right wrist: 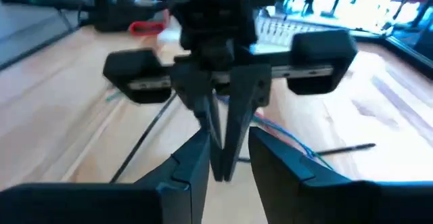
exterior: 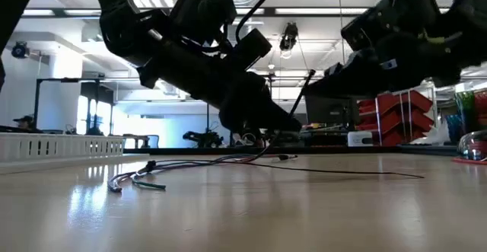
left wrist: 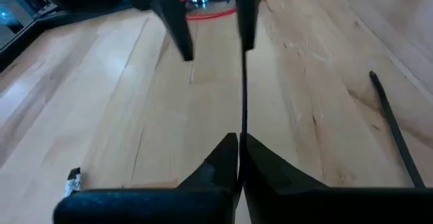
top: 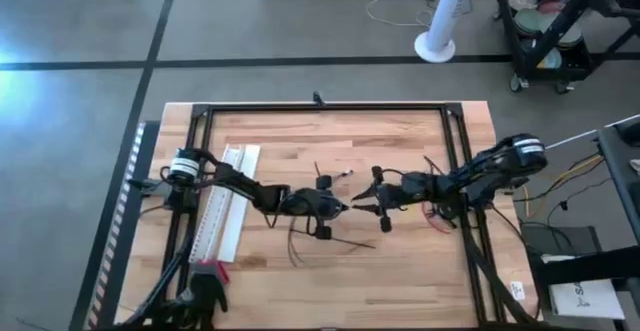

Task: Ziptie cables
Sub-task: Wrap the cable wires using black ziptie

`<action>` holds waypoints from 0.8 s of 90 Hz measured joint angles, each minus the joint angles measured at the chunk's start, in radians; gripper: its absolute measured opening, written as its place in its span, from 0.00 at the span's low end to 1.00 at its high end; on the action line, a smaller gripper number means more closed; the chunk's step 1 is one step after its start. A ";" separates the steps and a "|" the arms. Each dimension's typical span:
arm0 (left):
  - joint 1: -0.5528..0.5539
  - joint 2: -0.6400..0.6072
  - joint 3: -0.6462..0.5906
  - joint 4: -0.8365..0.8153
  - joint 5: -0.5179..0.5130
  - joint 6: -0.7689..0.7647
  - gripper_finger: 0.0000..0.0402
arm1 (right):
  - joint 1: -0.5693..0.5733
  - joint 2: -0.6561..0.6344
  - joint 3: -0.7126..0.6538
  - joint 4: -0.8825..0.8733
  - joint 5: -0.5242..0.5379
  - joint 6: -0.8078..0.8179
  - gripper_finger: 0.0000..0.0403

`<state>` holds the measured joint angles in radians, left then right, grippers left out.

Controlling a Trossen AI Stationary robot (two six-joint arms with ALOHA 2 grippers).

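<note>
Mid-table, both arms (top: 348, 208) tip to tip.

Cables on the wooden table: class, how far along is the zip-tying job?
Done: nothing fastened yet. The cables lie loose on the table with no tie around them. In hand: the left gripper is shut on a thin black zip tie, and the right gripper is open around the left one's tips. Left: loop the tie round the bundle and cinch it.
</note>
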<state>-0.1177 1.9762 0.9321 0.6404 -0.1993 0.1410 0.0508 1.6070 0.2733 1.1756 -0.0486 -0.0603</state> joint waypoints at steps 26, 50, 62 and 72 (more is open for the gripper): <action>0.005 -0.003 0.000 0.004 0.000 -0.001 0.00 | 0.028 0.242 0.012 0.345 -0.002 0.051 0.09; 0.006 -0.004 -0.003 0.004 0.000 -0.015 0.00 | 0.028 0.270 0.013 0.371 -0.001 0.064 0.10; 0.006 -0.005 -0.003 0.005 0.000 -0.019 0.00 | 0.028 0.267 0.014 0.371 -0.003 0.060 0.02; 0.006 -0.006 -0.003 0.005 0.000 -0.019 0.00 | 0.027 0.267 0.019 0.362 -0.025 0.058 0.00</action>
<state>-0.1120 1.9704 0.9287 0.6456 -0.1997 0.1219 0.0780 1.8740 0.2922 1.5373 -0.0741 -0.0025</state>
